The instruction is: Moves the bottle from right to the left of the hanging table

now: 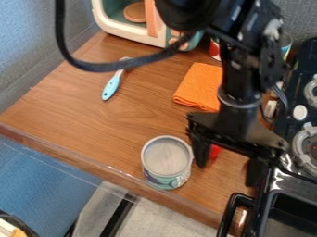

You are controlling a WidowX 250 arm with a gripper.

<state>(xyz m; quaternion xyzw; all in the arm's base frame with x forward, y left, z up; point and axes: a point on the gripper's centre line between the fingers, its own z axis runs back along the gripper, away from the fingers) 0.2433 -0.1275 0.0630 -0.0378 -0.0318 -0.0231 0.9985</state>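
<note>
Tool (226,173) open, fingers apart over brown wooden surface (80,111). Partly hidden red object (215,151) between them; can't tell if it's the bottle. Round metal can with teal-patterned label (167,162) upright just beside tool.

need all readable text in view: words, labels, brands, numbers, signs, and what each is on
None legible.
Can near the counter edge: patterned wrap, no words I can make out.
Red-and-white container at the back: partly hidden, too small to read.
</note>
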